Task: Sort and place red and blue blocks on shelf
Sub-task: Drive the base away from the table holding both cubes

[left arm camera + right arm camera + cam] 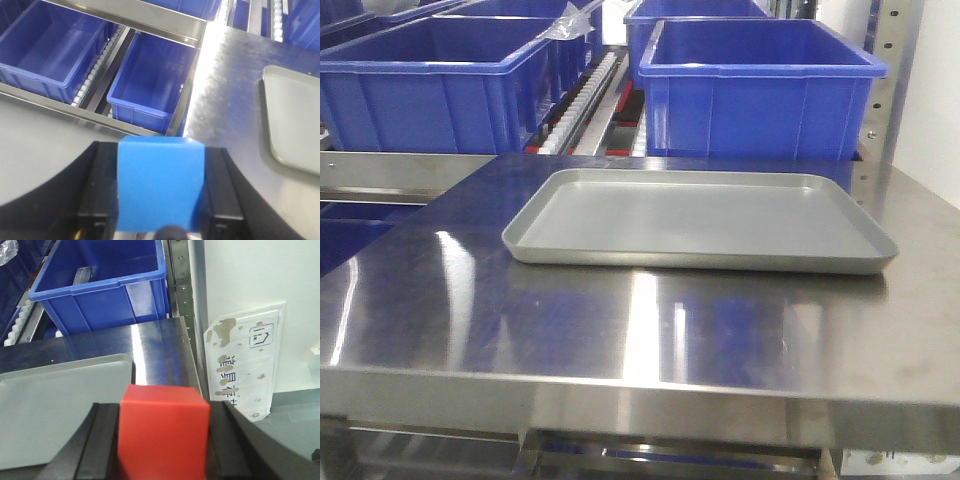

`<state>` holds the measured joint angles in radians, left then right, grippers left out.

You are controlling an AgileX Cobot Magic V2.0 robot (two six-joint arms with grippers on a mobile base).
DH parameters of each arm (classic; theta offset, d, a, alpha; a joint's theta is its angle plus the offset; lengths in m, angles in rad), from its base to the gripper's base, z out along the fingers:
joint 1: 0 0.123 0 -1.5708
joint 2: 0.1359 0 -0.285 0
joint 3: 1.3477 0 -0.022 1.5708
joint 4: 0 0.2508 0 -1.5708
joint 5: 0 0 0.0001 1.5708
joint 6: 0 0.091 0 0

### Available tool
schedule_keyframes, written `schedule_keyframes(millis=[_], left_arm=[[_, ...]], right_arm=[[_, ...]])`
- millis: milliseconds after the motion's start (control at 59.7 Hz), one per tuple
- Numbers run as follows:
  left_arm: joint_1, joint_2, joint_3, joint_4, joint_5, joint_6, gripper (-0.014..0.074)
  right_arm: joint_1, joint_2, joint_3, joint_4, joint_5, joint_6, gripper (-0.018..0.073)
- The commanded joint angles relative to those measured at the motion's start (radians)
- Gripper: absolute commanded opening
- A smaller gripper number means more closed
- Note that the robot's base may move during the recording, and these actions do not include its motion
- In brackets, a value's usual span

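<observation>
Left wrist-mounted view is showing the left gripper (161,200) clamping the blue block (160,180) between its black fingers (99,187), with the shelf (60,106) and its dark-blue bins (150,80) lying beyond. The right gripper (162,445) is squeezing the red block (162,427), which is hanging near the corner of the grey tray (55,400) resting on the steel table (155,345).
</observation>
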<state>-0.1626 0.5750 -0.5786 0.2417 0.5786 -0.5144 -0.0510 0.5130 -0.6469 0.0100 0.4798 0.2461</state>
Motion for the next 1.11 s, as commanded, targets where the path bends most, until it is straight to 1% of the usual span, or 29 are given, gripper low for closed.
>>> schedule_keyframes(millis=[0, 1089], left_arm=[[0.0, 0.002, -0.028, 0.013, -0.075, -0.004, 0.0123], [0.0, 0.002, -0.028, 0.013, -0.075, -0.004, 0.0123]], right_arm=[[-0.006, 0.001, -0.028, -0.01, -0.09, -0.005, 0.006], [-0.004, 0.001, -0.028, -0.01, -0.091, -0.005, 0.006]])
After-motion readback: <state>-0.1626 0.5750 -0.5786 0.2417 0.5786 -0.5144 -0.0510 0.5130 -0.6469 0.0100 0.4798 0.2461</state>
